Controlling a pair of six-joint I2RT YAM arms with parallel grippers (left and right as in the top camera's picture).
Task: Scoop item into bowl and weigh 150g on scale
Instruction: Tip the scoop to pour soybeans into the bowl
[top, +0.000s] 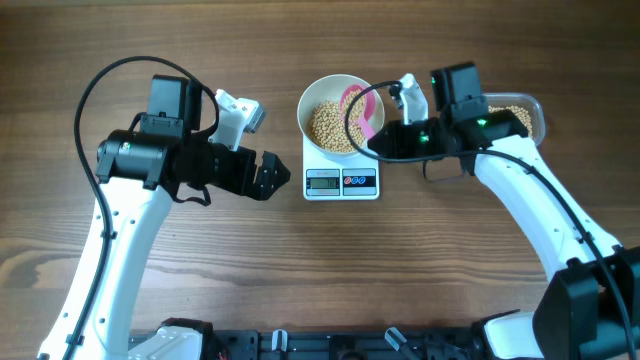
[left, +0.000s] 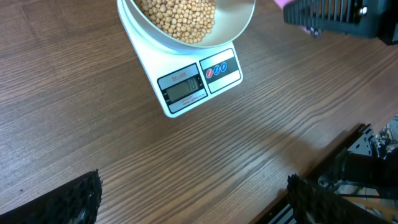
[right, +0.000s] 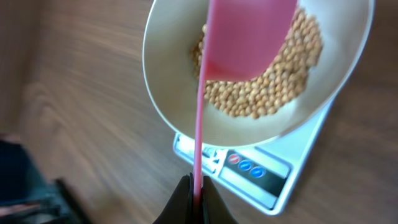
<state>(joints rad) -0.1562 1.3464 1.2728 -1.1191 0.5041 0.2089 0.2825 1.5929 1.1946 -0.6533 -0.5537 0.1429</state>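
The white bowl (top: 312, 104) sits on the white scale (top: 341, 181), holding a heap of tan beans (top: 330, 127). My right gripper (top: 380, 141) is shut on the thin handle of a pink scoop (top: 363, 110), whose cup hangs over the bowl. The right wrist view has the scoop (right: 245, 37) above the beans (right: 280, 87), its handle pinched between the gripper (right: 196, 190) fingers. My left gripper (top: 272, 177) stands open just left of the scale, nothing in it. The left wrist view shows the bowl (left: 239, 22), beans (left: 180, 15) and scale (left: 186, 87) beyond the open gripper (left: 193, 199).
A clear plastic tub (top: 530, 112) with more beans lies behind my right arm at the far right. The right arm's dark body (left: 339, 15) shows at the top right of the left wrist view. The table's front edge with dark hardware (left: 364, 165) is nearby.
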